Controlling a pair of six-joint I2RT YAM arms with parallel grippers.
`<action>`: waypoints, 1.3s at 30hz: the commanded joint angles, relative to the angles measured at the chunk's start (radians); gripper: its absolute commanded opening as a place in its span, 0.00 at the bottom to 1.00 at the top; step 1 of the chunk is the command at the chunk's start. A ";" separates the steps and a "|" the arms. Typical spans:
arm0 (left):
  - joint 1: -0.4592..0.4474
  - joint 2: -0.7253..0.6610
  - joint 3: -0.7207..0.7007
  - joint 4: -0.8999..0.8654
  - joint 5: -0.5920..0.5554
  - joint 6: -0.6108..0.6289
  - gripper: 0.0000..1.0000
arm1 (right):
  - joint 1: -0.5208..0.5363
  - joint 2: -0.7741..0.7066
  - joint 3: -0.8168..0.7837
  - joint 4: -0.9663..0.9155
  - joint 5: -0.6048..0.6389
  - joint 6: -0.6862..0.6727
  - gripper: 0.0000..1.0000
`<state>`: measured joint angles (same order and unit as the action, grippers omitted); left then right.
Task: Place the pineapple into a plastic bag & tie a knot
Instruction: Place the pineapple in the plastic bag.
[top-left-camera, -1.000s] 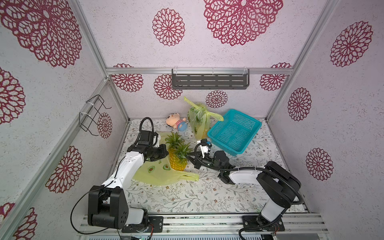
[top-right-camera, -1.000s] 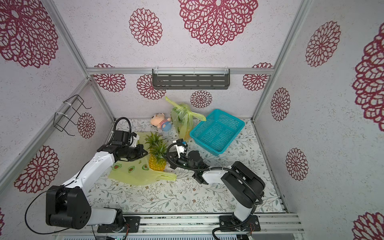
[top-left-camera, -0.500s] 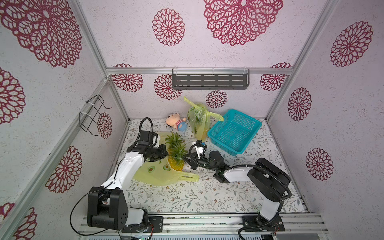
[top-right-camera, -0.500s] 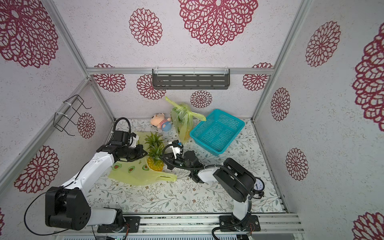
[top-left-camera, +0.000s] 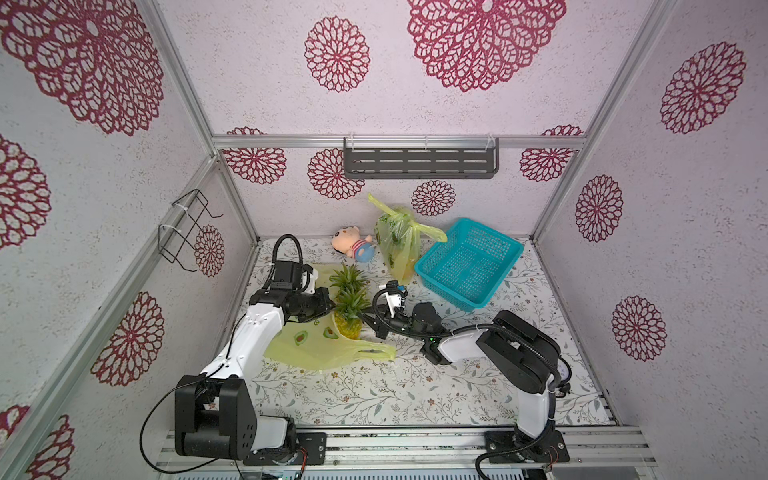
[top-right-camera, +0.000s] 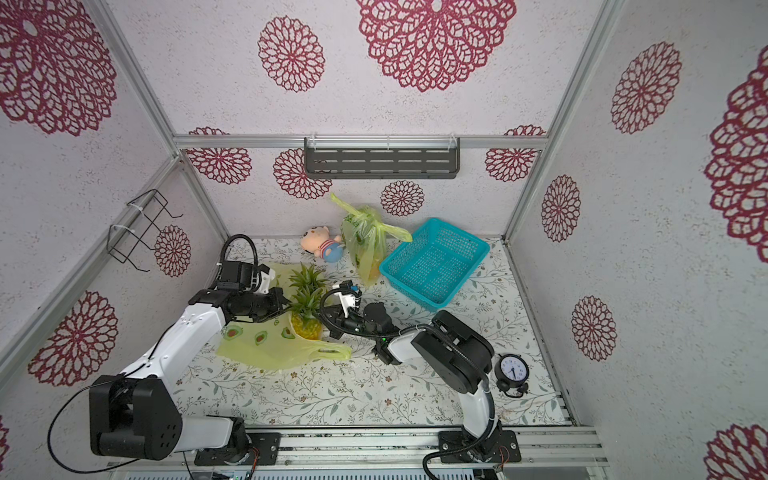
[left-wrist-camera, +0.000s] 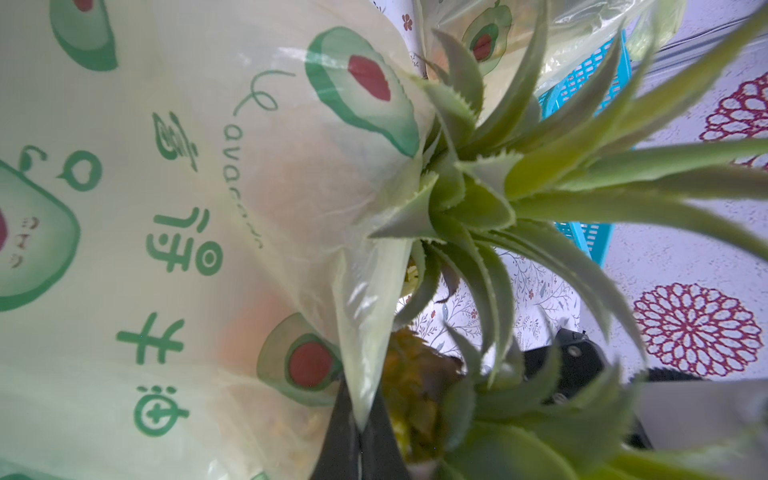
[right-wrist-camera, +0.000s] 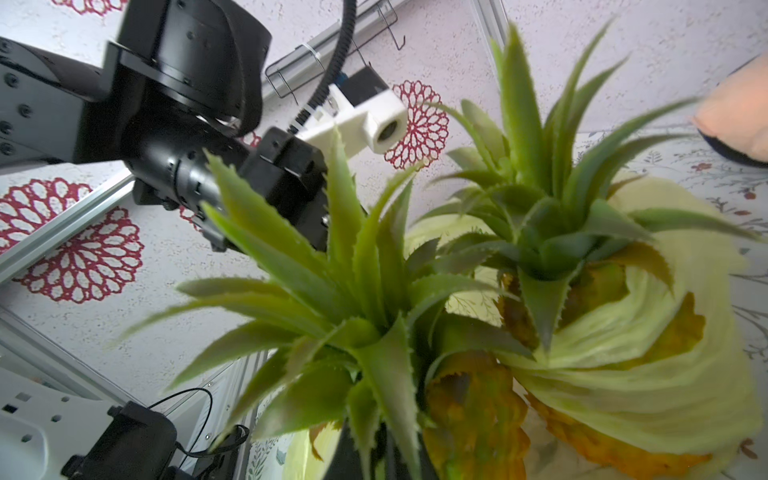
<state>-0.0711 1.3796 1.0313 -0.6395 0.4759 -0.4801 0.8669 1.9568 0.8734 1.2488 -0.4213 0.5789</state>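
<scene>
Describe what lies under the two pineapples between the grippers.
An avocado-print plastic bag spreads beneath the pineapples and wraps one fruit; leaves and plastic hide their bases.

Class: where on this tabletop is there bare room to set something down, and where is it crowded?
Bare: the front strip between the flat yellow bag and front rail; the patch between teal basket and right wall. Crowded: the back, with plush toy, tied bag, basket; mid-left, where left end effector and right end effector flank the pineapple.
</scene>
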 joint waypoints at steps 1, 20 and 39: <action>0.016 -0.030 -0.017 0.018 0.035 0.008 0.00 | 0.005 -0.007 0.051 0.074 -0.005 -0.054 0.00; 0.066 -0.163 -0.042 0.033 -0.035 -0.003 0.29 | 0.020 -0.078 0.165 -0.283 0.002 -0.149 0.44; -0.112 -0.407 0.046 -0.106 -0.313 0.092 0.86 | -0.089 -0.458 0.076 -0.587 0.228 -0.197 0.82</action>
<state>-0.1242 1.0031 1.0321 -0.7223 0.2436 -0.4400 0.8127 1.5452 0.9482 0.7532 -0.2672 0.4217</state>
